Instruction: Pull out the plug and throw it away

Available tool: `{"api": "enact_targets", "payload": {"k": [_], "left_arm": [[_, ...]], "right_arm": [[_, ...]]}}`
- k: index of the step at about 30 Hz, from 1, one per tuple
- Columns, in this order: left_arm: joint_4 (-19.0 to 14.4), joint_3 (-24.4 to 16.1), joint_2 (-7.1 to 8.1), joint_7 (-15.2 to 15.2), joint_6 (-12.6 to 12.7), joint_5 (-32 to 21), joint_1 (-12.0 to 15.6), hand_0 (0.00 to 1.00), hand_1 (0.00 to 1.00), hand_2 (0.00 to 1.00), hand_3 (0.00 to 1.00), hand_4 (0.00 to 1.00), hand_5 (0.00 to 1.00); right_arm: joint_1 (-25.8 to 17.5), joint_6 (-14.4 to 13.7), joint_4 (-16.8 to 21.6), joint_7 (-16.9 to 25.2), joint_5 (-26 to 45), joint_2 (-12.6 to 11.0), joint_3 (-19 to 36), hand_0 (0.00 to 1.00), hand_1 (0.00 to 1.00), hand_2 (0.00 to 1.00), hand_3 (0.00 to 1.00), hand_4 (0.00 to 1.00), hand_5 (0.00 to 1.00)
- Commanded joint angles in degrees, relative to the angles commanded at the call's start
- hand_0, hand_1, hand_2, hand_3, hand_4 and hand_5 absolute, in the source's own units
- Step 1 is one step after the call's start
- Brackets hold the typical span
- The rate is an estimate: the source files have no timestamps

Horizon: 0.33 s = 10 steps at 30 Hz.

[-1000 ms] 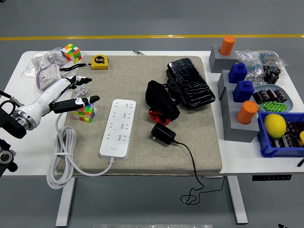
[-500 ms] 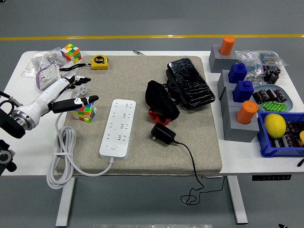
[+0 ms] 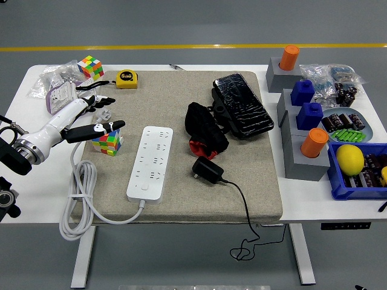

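A black plug adapter [image 3: 207,170] lies on the grey mat [image 3: 181,103], apart from the white power strip [image 3: 150,163], prongs pointing left. Its black cable [image 3: 245,211] runs off the table's front edge and hangs down. My left hand [image 3: 91,118] is at the left edge of the mat, fingers spread and holding nothing, well above a small colour cube [image 3: 107,142]. It is well left of the power strip and the plug. The right arm is not in view.
A second colour cube [image 3: 91,66], yellow tape measure [image 3: 127,78] and plastic bags [image 3: 57,87] lie at back left. A black pouch [image 3: 205,128] and black case [image 3: 243,106] sit mid-mat. Grey blocks [image 3: 302,154], a blue bin [image 3: 357,172] and a bowl [image 3: 344,127] fill the right side. The strip's white cord [image 3: 78,199] coils front left.
My left hand has stayed still. Nothing else has moved.
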Motion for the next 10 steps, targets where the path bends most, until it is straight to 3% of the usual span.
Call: {"api": "enact_targets", "payload": {"k": [10], "left_arm": [[0.0, -0.1, -0.02, 0.0, -0.1, 0.0, 0.1, 0.856, 0.9, 0.884, 0.837, 0.998, 0.743]], "right_arm": [[0.0, 0.0, 0.1, 0.0, 0.2, -0.1, -0.2, 0.635, 0.676, 0.683, 0.597, 0.996, 0.469]]}}
